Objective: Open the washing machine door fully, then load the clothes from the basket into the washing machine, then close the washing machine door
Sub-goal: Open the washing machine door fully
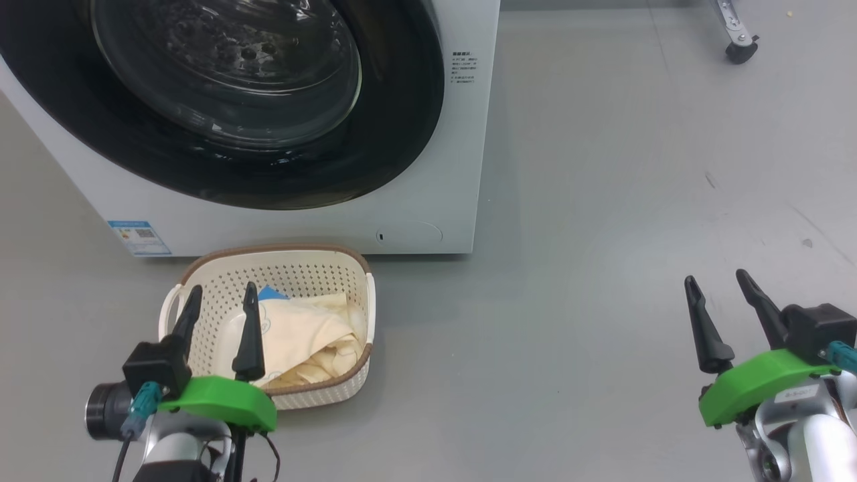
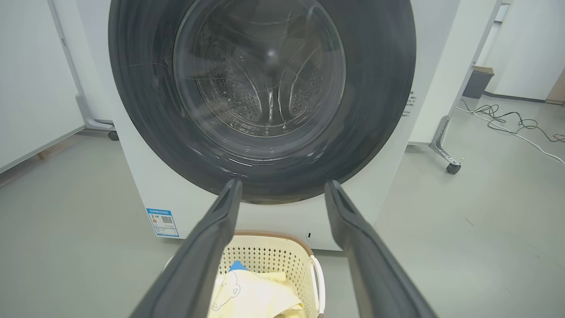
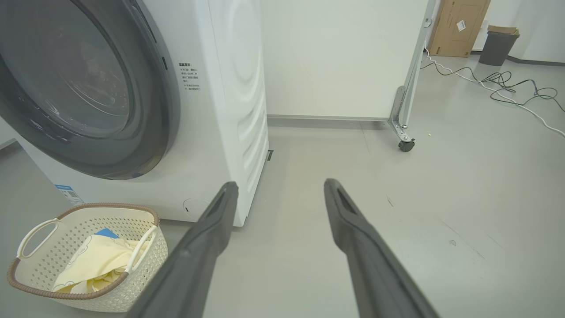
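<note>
The white washing machine [image 1: 428, 201] stands on the floor with its round black-rimmed door [image 1: 227, 100] lying flush against its front. Right in front of it sits the cream basket [image 1: 294, 268] holding cream-yellow clothes [image 1: 315, 335] with a blue patch. My left gripper [image 1: 221, 294] hovers open over the basket's near side, nothing between its fingers. In the left wrist view the door [image 2: 265, 88] faces me and the basket [image 2: 269, 256] lies below. My right gripper [image 1: 716, 284] stands open over bare floor far to the right. The right wrist view shows the basket [image 3: 88, 260] at lower left.
A wheeled white partition leg [image 3: 404, 128] stands right of the machine, its caster [image 1: 742, 50] at the head view's top right. Cables [image 3: 507, 84], a bin [image 3: 499, 44] and a cardboard box [image 3: 459, 26] lie further back. Grey floor [image 1: 602, 201] spreads to the right.
</note>
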